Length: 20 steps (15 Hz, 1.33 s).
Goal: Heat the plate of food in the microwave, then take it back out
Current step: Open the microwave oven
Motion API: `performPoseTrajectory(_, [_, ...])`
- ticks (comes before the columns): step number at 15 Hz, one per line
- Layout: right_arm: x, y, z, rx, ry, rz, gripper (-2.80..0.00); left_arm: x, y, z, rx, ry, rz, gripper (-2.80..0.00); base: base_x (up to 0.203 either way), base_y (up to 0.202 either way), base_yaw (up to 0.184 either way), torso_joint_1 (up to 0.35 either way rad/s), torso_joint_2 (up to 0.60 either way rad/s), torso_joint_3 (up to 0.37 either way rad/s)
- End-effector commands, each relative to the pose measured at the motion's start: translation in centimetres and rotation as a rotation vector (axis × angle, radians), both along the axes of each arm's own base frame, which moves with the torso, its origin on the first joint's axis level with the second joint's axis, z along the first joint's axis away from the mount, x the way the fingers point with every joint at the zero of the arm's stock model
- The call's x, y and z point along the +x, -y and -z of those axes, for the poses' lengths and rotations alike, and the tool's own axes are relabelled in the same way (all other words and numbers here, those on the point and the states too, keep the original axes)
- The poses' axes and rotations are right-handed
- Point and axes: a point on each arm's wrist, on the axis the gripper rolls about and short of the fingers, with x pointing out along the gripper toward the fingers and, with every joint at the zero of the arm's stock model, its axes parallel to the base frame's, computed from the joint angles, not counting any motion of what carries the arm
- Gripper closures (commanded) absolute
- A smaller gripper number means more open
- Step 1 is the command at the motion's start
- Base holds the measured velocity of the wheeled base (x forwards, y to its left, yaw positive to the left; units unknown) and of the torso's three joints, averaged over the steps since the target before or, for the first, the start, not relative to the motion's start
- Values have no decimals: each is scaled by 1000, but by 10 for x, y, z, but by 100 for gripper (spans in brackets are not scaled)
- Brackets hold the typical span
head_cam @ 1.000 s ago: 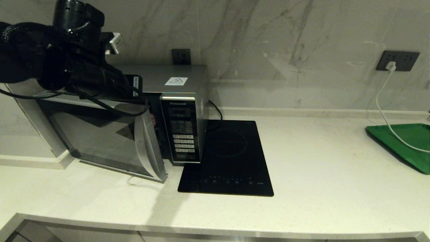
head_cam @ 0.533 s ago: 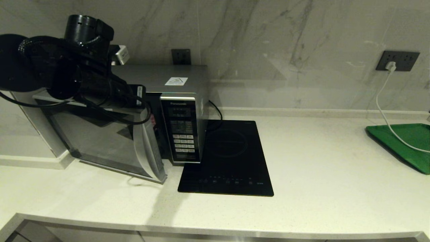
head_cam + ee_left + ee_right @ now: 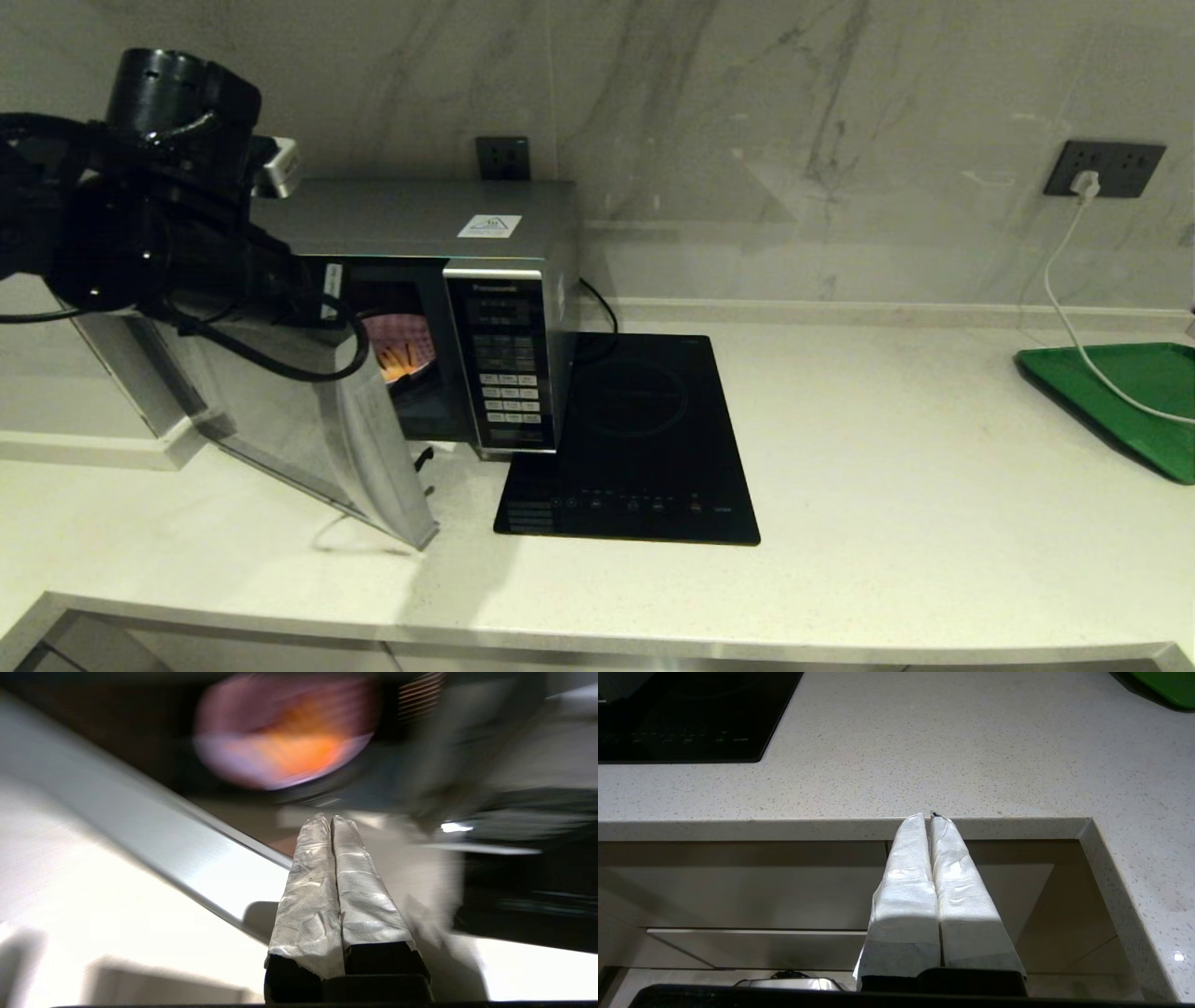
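**Door swings wider, plate back in sight**

Pale speckled countertop [image 3: 887, 448] fills most of the head view, marble wall behind, and all the action sits at the left of the frame. A second ago the microwave [image 3: 420, 219] had its dark glass door [image 3: 308, 439] open only a crack; now the door stands swung partway outward, its free edge down toward the lower left. That opens the cavity, and the plate of food [image 3: 403, 353] shows inside, lilac rim with orange fries lit up (the left wrist view catches it too, blurred, at upper centre).

Left gripper [image 3: 331, 820] sits just in front of the opening, beside the door's edge, its taped fingers pressed together and holding nothing. Left arm bulks over the upper left of the head view.

Right gripper [image 3: 927, 815] hangs parked off the counter's front edge, fingers also together, empty.

Black induction hob [image 3: 635, 439] lies centre frame; green tray [image 3: 1130, 401] waits at far right.

My read: heating looks done, door-opening still under way, and reaching in for the plate comes next.
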Motion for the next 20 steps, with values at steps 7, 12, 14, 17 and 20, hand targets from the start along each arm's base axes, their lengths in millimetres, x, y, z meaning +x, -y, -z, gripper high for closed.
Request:
performPoseTrajectory(7, [0,0,0,0,-1,0,0,-65,-38,-43,126,136,-83,0,0,0,0,0,0,0])
performPoseTrajectory(12, [0,0,0,0,-1,0,0,-64,-29,-33,105,110,-70,0,0,0,0,0,0,0])
performPoseTrajectory(14, [0,0,0,0,-1,0,0,-56,-32,-10,110,26,-79,0,0,0,0,0,0,0])
performPoseTrajectory(17, [0,0,0,0,-1,0,0,-36,-39,10,-86,11,-39,0,0,0,0,0,0,0])
performPoseTrajectory(20, [0,0,0,0,-1,1,0,-12,-46,27,-469,-4,-169,0,0,0,0,0,0,0])
